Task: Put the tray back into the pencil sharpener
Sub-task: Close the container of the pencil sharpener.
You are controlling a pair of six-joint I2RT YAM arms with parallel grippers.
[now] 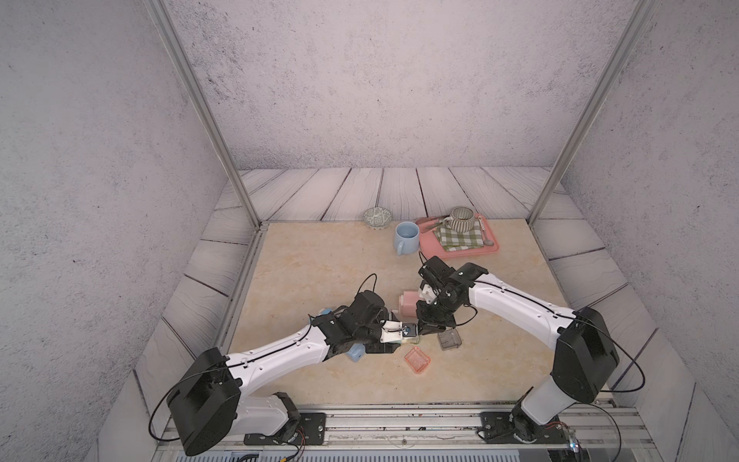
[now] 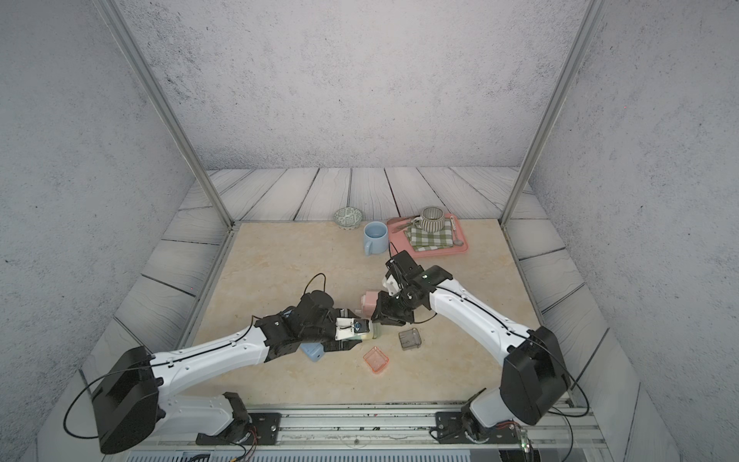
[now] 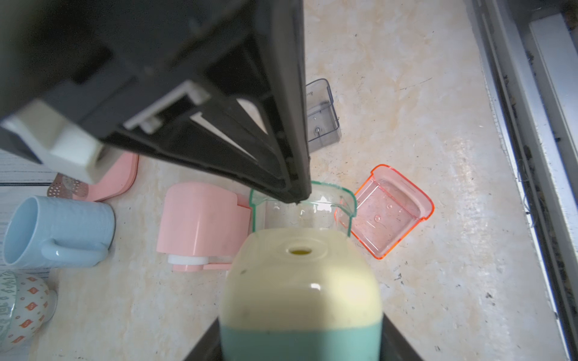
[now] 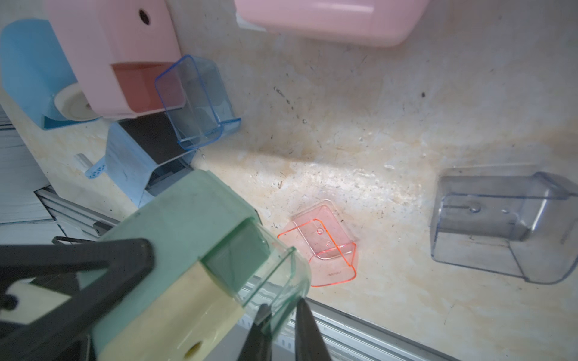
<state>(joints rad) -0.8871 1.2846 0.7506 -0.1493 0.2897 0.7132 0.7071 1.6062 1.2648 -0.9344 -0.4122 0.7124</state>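
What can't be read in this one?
1. Both top views: green-rimmed tray too small, crowded by right gripper; insertion depth unclear.
2. Left wrist view: right gripper covers tray's far rim; green sharpener hides its slot.
3. Right wrist view: fingers straddle tray wall; contact unclear through clear plastic.

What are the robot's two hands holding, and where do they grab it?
The left gripper clamps the sharpener by its sides. The right gripper straddles the end wall of the tray; whether it pinches it cannot be told.
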